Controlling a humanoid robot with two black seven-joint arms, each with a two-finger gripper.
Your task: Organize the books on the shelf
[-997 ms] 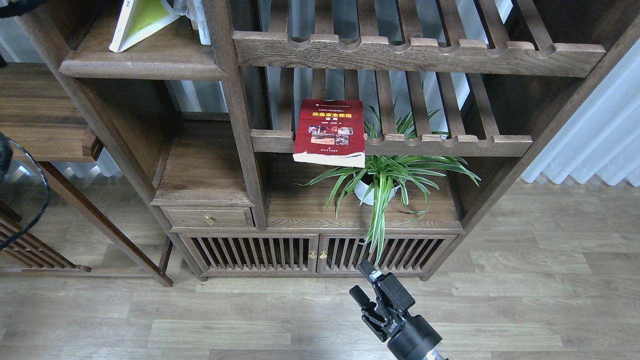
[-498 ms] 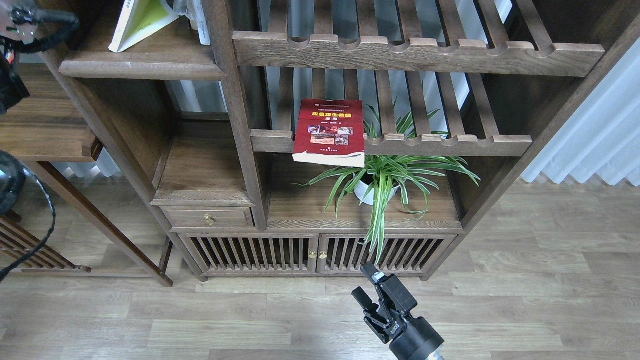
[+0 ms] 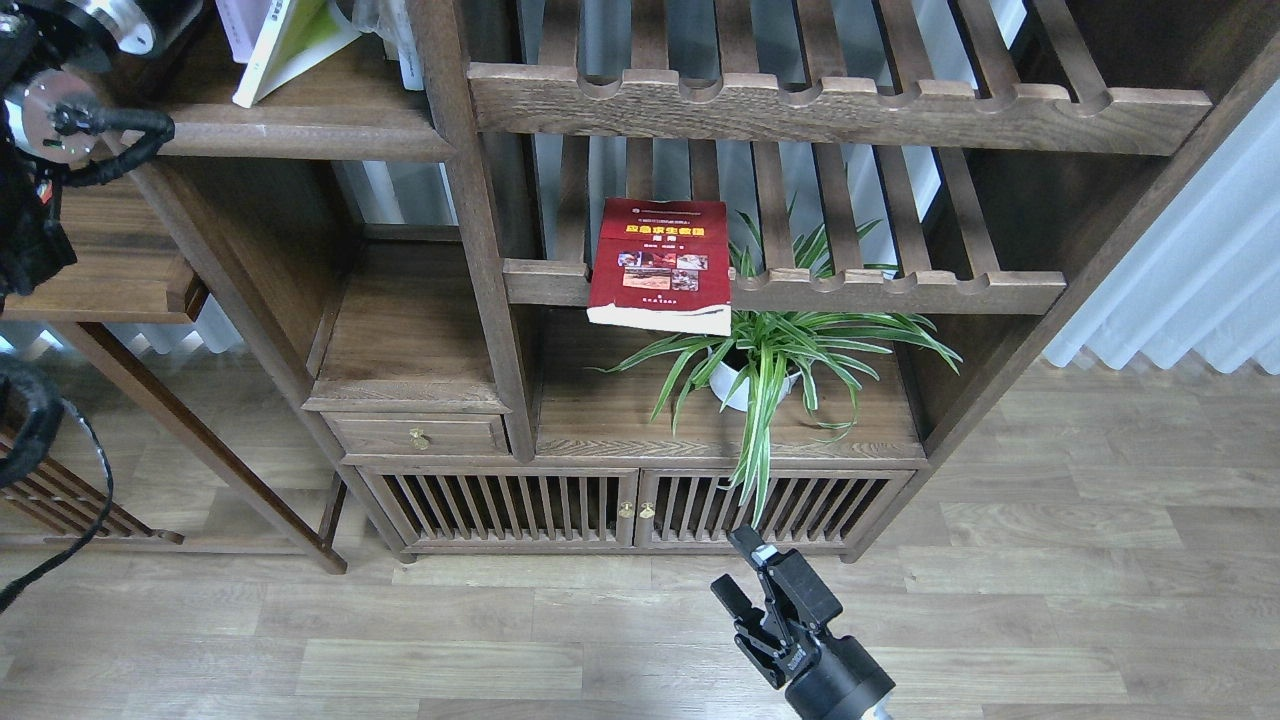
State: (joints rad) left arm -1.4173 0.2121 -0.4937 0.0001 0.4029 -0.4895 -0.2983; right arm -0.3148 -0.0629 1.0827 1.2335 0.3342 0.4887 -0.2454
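Right claw (image 3: pixel 738 570) gapes below red book (image 3: pixel 660 262).

dark red book (image 3: pixel 659 262) with yellow title, lime-yellow book (image 3: pixel 290 45), dark-brown shelf (image 3: pixel 330 120)

Book (image 3: pixel 660 262) on slatted rack (image 3: pixel 900 290) — plant (image 3: pixel 775 355) beneath, right

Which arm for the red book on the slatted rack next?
Right. Its open tool is empty, below the red book, the plant between. The left arm is up at the plank shelf by the yellow book; its tool is out of view.
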